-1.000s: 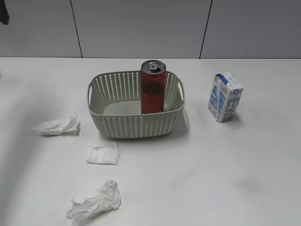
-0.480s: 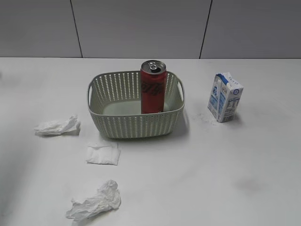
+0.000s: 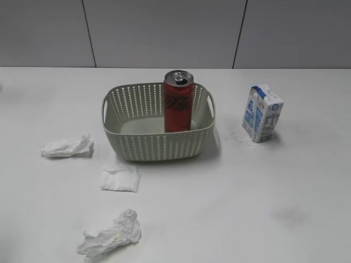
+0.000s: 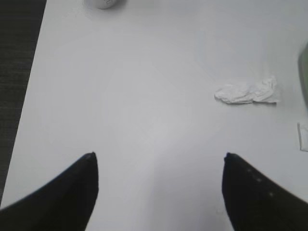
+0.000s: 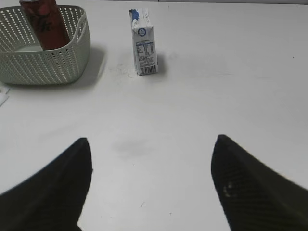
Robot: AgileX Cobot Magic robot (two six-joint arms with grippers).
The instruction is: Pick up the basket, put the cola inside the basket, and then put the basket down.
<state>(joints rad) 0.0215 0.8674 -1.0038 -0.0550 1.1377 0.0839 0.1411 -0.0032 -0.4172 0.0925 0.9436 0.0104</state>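
The pale sage-green basket (image 3: pixel 140 143) rests on the white table at mid-centre. The red cola can (image 3: pixel 178 107) stands upright inside it at its right side. Both also show at the top left of the right wrist view, basket (image 5: pixel 53 65) and can (image 5: pixel 45 24). My left gripper (image 4: pixel 158 156) is open and empty over bare table, far left of the basket. My right gripper (image 5: pixel 151 142) is open and empty over bare table, in front of and to the right of the basket. Neither gripper shows in the exterior view.
A blue-white carton (image 3: pixel 262 113) stands right of the basket; it also shows in the right wrist view (image 5: pixel 144 43). Crumpled tissues lie left (image 3: pixel 67 147) and front-left (image 3: pixel 109 234), with a folded one (image 3: pixel 119 179) between. The table's left edge (image 4: pixel 29 96) shows in the left wrist view.
A dark arm part at the exterior view's top-left corner one second ago has left the frame. The basket, can and carton have not moved.
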